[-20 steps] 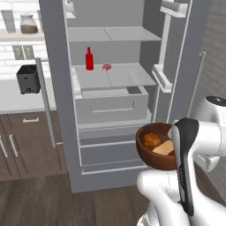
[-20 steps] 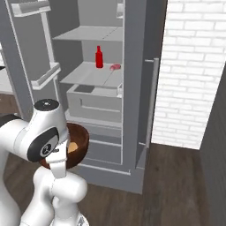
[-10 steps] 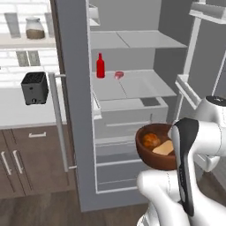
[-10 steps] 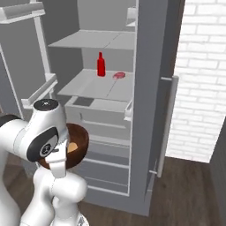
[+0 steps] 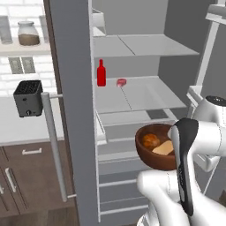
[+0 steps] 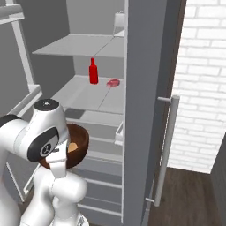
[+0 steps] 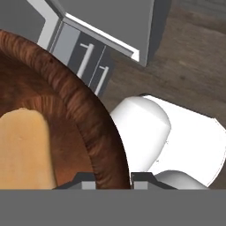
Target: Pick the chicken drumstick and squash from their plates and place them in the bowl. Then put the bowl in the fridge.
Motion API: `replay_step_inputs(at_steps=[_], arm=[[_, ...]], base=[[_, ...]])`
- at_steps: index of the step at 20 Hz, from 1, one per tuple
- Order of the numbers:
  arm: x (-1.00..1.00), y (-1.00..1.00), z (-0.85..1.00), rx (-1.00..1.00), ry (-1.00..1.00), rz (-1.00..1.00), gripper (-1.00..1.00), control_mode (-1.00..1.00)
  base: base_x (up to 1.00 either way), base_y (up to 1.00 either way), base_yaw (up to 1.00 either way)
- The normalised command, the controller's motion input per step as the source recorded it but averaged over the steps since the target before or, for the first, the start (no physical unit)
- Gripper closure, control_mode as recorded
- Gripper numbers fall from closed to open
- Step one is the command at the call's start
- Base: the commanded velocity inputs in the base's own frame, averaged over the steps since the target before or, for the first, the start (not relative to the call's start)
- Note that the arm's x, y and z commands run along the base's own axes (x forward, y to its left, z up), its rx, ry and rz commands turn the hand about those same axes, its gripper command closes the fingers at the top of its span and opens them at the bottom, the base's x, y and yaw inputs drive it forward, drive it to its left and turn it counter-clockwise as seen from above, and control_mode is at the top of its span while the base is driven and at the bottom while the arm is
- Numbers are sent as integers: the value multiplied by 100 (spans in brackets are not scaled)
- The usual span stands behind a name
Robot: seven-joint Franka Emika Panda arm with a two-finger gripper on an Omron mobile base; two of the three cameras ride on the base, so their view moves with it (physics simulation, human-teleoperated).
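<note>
Both base views have swung since a second ago, a camera shift from the base driving: the fridge (image 5: pixel 132 110) now looms closer, with its shelves facing the arm more squarely, while the bowl (image 5: pixel 155 148) sits in the same spot against the arm as it did then. Largest first: the fridge stands open, a red bottle (image 5: pixel 101 73) and a small pink item (image 5: pixel 121 82) on its middle shelf. The bowl is held up in front of the shelves, not yet inside. In it lie the squash (image 5: pixel 164 148) and the drumstick (image 5: pixel 150 140), so the loading looks done; what I judge is left is setting the bowl on a shelf. In the hand view the fingers (image 7: pixel 113 177) are clamped on the bowl's rim, one either side.
</note>
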Motion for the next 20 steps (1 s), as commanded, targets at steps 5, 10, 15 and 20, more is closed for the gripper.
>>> replay_step_inputs(at_steps=[5, 10, 15, 20], arm=[[0, 0, 0, 0, 0, 0, 100, 100], [0, 0, 0, 0, 0, 0, 100, 100], [0, 0, 0, 0, 0, 0, 100, 100], [1, 1, 0, -1, -14, -1, 100, -100]], base=[[38, 10, 0], [33, 16, 0], [20, 15, 0], [5, 8, 0]])
